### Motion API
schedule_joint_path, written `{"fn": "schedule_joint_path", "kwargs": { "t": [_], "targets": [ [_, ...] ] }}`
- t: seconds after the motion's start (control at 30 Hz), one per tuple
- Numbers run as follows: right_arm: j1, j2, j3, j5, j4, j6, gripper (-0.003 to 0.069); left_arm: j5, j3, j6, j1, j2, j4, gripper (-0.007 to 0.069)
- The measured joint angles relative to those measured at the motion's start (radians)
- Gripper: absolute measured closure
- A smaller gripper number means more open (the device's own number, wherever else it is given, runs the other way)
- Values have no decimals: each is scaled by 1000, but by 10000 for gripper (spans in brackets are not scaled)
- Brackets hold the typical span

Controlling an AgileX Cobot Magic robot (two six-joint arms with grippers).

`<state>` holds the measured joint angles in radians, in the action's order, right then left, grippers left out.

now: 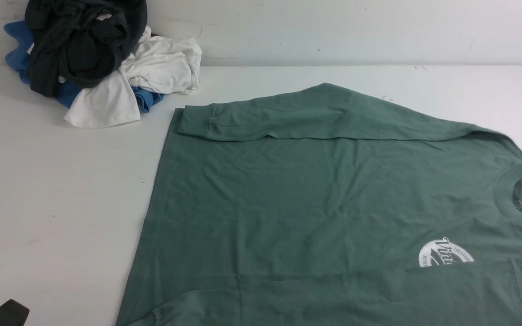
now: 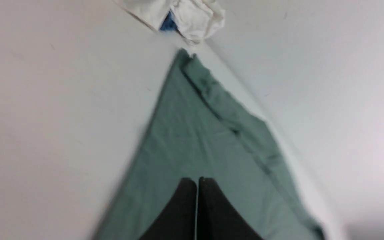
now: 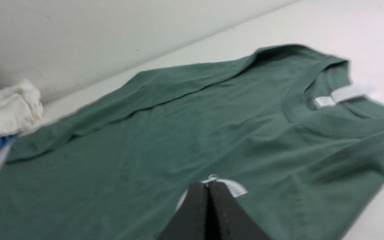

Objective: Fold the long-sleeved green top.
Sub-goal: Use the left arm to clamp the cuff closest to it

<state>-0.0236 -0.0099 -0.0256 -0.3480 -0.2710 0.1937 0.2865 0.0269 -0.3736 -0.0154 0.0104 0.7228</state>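
Clothes heap sits far left on the white table (image 1: 52, 181), against the wall (image 1: 356, 27). Blackish garment (image 1: 79, 40) on top. White garment (image 1: 152, 72) and blue garment (image 1: 16, 50) underneath.

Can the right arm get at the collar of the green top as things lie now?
Probably yes. The right tool hangs over the green top near its logo, and nothing lies between it and the collar. It is shut, so it must open first.
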Motion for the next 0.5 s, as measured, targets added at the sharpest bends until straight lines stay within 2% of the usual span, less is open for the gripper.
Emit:
{"fn": "schedule_joint_path", "kwargs": {
  "t": [0.1,0.2,0.27,0.37,0.5],
  "targets": [
    [0,0,-1,20,-188,57,673,-4,0,-18,0,0,127,631],
    [0,0,-1,47,-377,99,673,-5,0,-1,0,0,157,631],
    [0,0,-1,53,-441,107,673,-5,0,2,0,0,162,631],
    [0,0,-1,63,-488,106,673,-5,0,19,0,0,164,631],
    [0,0,-1,85,-453,76,673,1,-4,117,0,0,165,631]
  ]
}}
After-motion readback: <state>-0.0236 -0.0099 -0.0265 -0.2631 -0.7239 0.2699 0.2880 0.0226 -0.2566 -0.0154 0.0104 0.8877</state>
